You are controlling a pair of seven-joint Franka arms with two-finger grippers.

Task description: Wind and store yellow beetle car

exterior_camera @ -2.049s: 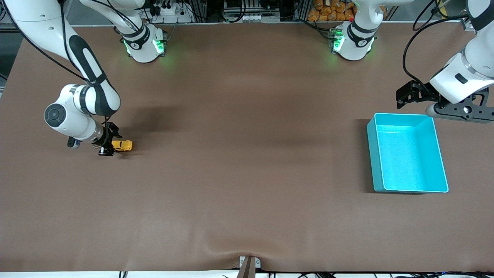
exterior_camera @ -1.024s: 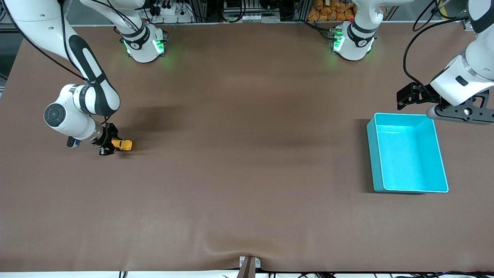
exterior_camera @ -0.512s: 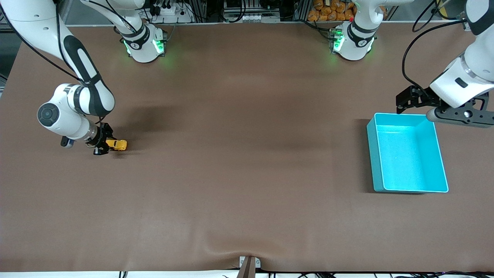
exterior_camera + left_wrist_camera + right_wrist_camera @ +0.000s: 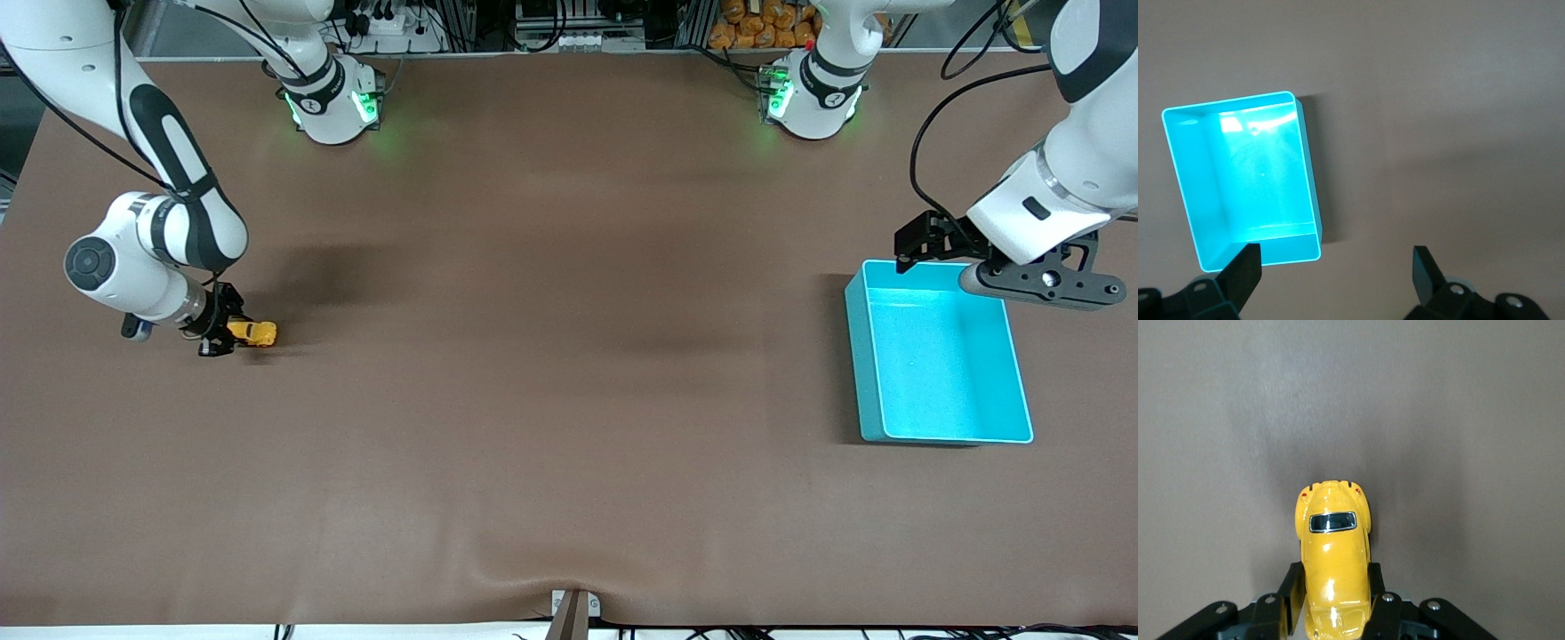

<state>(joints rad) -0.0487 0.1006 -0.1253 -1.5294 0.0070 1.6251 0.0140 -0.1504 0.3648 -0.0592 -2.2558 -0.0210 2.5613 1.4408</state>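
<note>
Right gripper (image 4: 222, 336), jaws clenched on the yellow beetle car (image 4: 252, 332), has dragged it along the table (image 4: 569, 356) away from the teal bin (image 4: 938, 356), toward the right arm's end; looks like the pull-back wind is underway. Car is low, well apart from the bin. Left gripper (image 4: 925, 240), jaws released and empty, has drifted over the bin's rim on the robots' side, probably waiting.

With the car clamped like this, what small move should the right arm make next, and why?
Probably let go. The right gripper has its fingers shut on the yellow beetle car, which sits on the table at the right arm's end, its free end pointing toward the teal bin. The left gripper waits open over that bin's rim, so a wound car should run that way.
</note>
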